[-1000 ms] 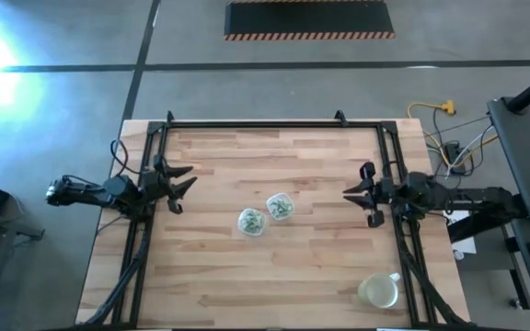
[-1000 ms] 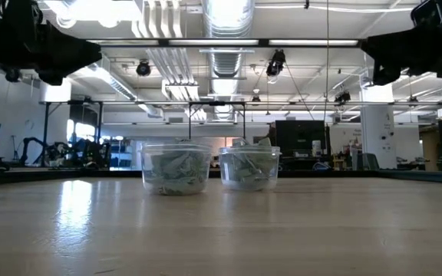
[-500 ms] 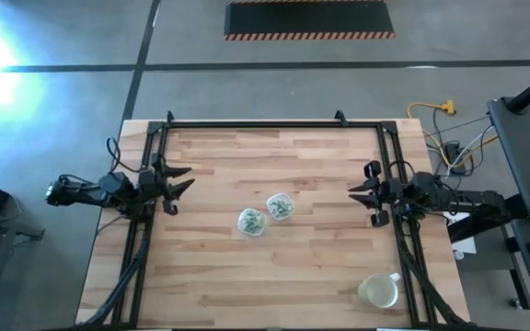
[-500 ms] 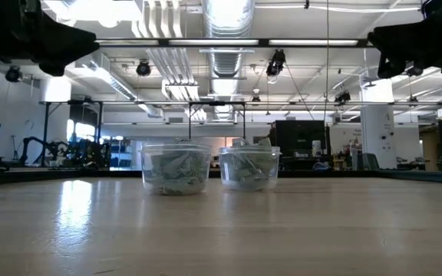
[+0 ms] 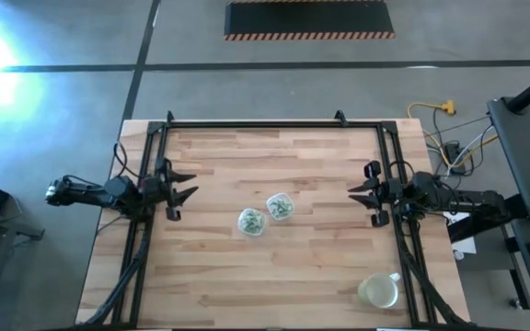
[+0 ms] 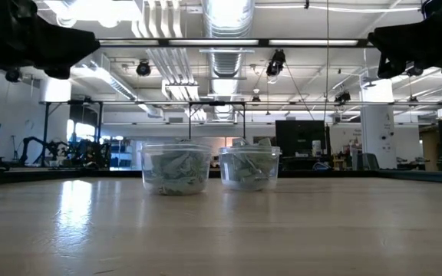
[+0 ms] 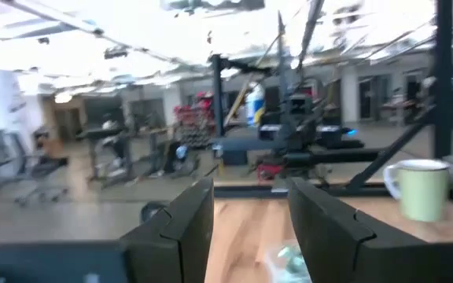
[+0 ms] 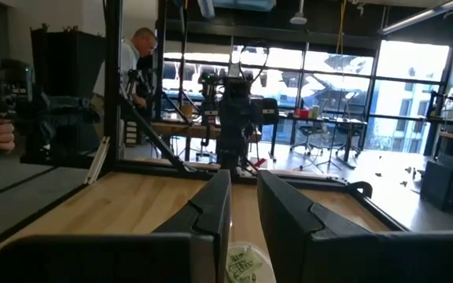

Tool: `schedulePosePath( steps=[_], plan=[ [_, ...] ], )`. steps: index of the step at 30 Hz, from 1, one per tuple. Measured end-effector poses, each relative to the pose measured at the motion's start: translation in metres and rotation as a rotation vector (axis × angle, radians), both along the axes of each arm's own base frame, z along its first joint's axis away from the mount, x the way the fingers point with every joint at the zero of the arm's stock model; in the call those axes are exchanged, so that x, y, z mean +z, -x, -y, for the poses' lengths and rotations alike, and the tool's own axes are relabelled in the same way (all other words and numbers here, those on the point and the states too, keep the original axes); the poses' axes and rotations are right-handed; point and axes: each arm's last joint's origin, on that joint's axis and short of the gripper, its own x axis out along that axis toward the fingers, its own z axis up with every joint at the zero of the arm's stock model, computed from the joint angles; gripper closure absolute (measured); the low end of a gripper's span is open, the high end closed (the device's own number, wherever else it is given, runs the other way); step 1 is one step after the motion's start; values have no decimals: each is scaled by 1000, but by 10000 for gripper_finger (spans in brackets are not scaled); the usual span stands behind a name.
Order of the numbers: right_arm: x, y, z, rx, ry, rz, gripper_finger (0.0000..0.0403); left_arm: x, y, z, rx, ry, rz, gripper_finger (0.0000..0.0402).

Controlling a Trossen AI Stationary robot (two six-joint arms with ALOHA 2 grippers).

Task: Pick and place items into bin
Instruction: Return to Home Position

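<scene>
— Starting closest in, on the wrist views: the left pincer [image 7: 250, 189] has its two dark fingers partly open, with bare table [image 7: 246, 244] showing between them. The right pincer [image 8: 243, 177] is parted more narrowly. Neither pinches anything.
— And the items?
— Every green-and-white packet [image 6: 176, 170] I can find lies heaped inside one clear tub [image 6: 176, 146] or its neighbour tub [image 6: 250, 151]. They stand side by side at mid-table, well apart from both pincers, and I see none loose on the wood.
— How would they handle?
— Light, thin and soft, I'd judge, since crumpled paper gives under the fingers. Best taken gently at a raised fold or a free corner, as a flat one might slide away.
— What does one view add to another?
— Overhead places each pincer out by its own side of the table, and the mug [image 5: 378, 291] near a corner on the right arm's side. Only the table-level view shows the tubs filled about to the rim. Farther off, only the right wrist view catches a person [image 8: 136, 55] in the room beyond
</scene>
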Motion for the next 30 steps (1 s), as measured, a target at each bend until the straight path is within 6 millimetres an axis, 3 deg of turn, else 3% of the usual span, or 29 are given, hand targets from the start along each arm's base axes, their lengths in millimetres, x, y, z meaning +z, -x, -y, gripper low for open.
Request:
schedulePosePath(
  steps=[5,30],
  plan=[
    [-1,0,-1,39,13,-2,346,0,0,2,-62,-19,4,253],
    [-17,-3,1,-30,-31,-168,346,-13,-2,1,-25,8,-118,253]
  ],
)
